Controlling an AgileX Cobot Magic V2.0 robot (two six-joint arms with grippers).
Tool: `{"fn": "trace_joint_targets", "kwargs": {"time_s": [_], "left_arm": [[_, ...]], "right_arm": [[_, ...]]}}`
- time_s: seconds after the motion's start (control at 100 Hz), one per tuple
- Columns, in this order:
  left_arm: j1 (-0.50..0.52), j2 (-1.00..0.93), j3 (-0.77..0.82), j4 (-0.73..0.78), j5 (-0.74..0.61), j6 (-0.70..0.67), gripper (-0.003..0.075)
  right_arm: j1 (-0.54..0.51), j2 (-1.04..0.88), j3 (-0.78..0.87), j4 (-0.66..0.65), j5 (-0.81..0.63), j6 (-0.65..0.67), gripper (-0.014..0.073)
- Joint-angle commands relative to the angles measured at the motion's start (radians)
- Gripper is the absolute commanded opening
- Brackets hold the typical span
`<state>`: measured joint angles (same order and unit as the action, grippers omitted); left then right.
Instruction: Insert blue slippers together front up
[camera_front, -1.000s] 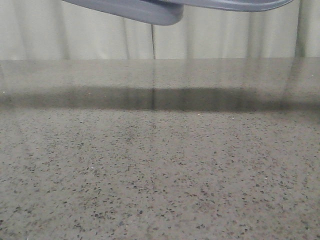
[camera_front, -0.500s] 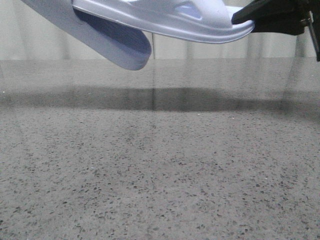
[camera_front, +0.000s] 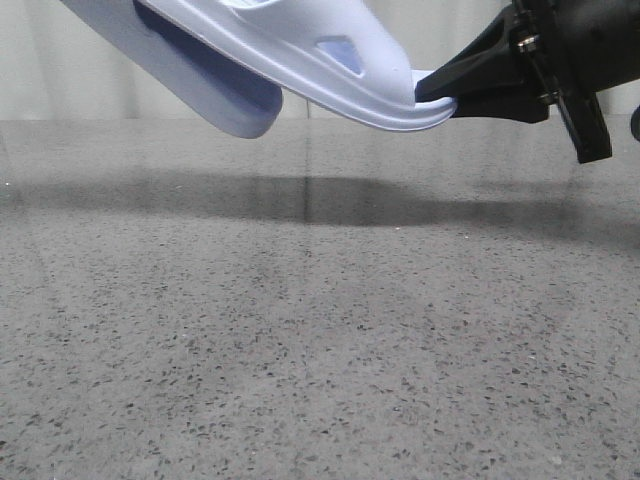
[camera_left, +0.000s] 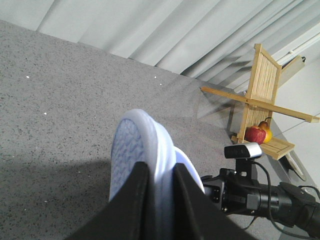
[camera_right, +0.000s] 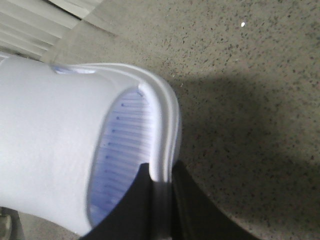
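- The desk (camera_front: 320, 350) carries nothing; the blue slippers (camera_front: 300, 60) have dropped lower into front view, held overlapping in the air.
- My right pincer (camera_front: 440, 92) clamps one slipper's end.
- My left pincer (camera_left: 159, 192) grips the other's sole edge.

So the left end effector (camera_left: 159, 200) has its two black fingers (camera_left: 131, 205) clamped on the edge of the blue slippers (camera_left: 142, 155), treaded sole facing out toward 9 o'clock, held up off the speckled grey table (camera_left: 60, 100). At 4 o'clock sits the other arm (camera_left: 260, 197) with a small camera on top. Around 2 o'clock there's a wooden rack (camera_left: 260, 100) with fruit (camera_left: 258, 134), and pale curtains (camera_left: 150, 30) run across 12.
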<state>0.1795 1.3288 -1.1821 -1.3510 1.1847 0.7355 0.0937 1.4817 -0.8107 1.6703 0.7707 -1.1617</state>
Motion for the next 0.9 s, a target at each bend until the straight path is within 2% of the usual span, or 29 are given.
{"fn": "trace_joint_targets", "kwargs": {"time_s": [0.0,0.21,0.5,0.7,0.79,0.89], "left_arm": [[-0.005,-0.033,-0.035,-0.126,0.080,-0.003,0.0015],[-0.005,-0.033,-0.035,-0.125,0.080,-0.003,0.0015],[-0.005,-0.033,-0.035,-0.121,0.080,-0.003,0.0015],[0.004,-0.033,-0.035,-0.081,0.075,-0.003,0.0015],[0.021,-0.033,-0.035,-0.070,0.071,-0.003,0.0015],[0.054,-0.033,-0.035,-0.070,0.071,0.002,0.0015]], "right_arm": [[0.033,-0.027,-0.051,0.029,0.112,-0.053,-0.0107],[0.085,-0.026,-0.137,0.021,0.072,-0.053,-0.0106],[0.158,0.037,-0.231,0.017,0.102,-0.053,-0.0106],[0.156,0.053,-0.243,0.007,0.093,-0.051,-0.0103],[0.137,0.051,-0.243,0.000,0.097,-0.051,-0.0044],[0.098,0.051,-0.243,-0.010,0.126,-0.032,0.0083]]}}
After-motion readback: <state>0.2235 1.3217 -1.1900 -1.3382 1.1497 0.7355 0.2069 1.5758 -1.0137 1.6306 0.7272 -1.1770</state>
